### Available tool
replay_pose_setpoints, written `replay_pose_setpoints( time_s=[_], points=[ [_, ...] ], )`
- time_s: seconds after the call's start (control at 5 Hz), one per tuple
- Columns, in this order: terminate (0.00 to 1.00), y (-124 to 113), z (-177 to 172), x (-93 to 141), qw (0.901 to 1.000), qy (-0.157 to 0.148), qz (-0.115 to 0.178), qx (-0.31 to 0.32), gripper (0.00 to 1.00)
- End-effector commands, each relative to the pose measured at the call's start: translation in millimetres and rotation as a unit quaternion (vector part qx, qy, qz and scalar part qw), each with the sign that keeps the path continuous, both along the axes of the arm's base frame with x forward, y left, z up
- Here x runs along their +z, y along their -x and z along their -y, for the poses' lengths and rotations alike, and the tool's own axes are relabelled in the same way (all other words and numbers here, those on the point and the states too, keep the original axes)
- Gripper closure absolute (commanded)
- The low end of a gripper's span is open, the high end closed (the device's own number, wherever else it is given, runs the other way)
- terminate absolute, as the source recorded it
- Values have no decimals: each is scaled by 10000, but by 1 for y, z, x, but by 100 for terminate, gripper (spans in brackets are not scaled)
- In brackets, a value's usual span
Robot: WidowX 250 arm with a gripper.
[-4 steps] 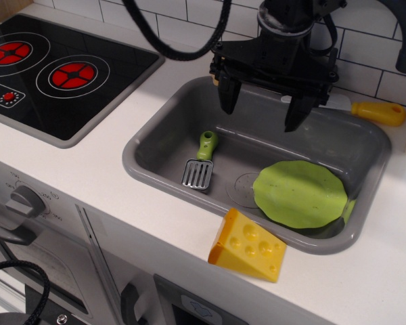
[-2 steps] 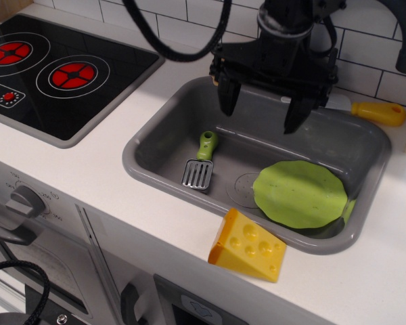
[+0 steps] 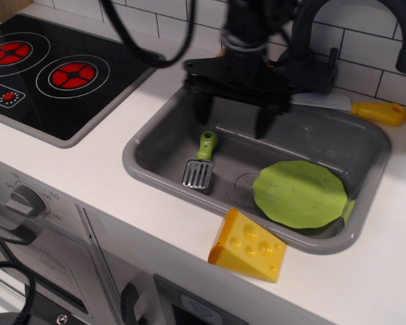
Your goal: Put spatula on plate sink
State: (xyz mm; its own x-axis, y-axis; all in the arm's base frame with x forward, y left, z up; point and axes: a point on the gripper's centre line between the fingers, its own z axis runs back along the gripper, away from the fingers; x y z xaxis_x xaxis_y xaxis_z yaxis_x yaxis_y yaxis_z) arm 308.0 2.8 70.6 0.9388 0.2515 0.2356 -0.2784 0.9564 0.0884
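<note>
Observation.image looks down on the black end effector [image 3: 232, 120], which hangs over the rear left part of the rectangular grey plastic toy sink [image 3: 155, 145]. Its two dark fingers [image 3: 201, 112] point downward, spread wide apart, with nothing between them. Just below the end effector and slightly toward the camera, the small toy spatula with a lime-green handle and grey slotted square blade [image 3: 201, 162] lies flat on the sink floor, handle toward the end effector, blade toward the near wall, clear of both fingers. Below and to the right of the end effector, the flat round lime-green plate [image 3: 300, 193] rests tilted in the sink's right end, well apart from the spatula. Right of the end effector, beyond the sink's rear rim, a yellow-handled white toy knife [image 3: 365, 109] lies on the white desk [image 3: 88, 169]. Nearer the camera, a yellow cheese wedge [image 3: 248, 246] sits at the sink's front rim. Far left lies a black stovetop [image 3: 47, 78].
</note>
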Motion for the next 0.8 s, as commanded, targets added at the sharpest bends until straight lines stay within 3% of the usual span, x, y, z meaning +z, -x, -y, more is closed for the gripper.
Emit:
replay_pose_setpoints(
  time_s=[0.0, 0.6],
  points=[
    [0, -11, -43, -17, 9990, -343, 263, 82, 0],
    [0, -23, -42, -58, 9973, -356, 202, 612, 0]
  ],
)
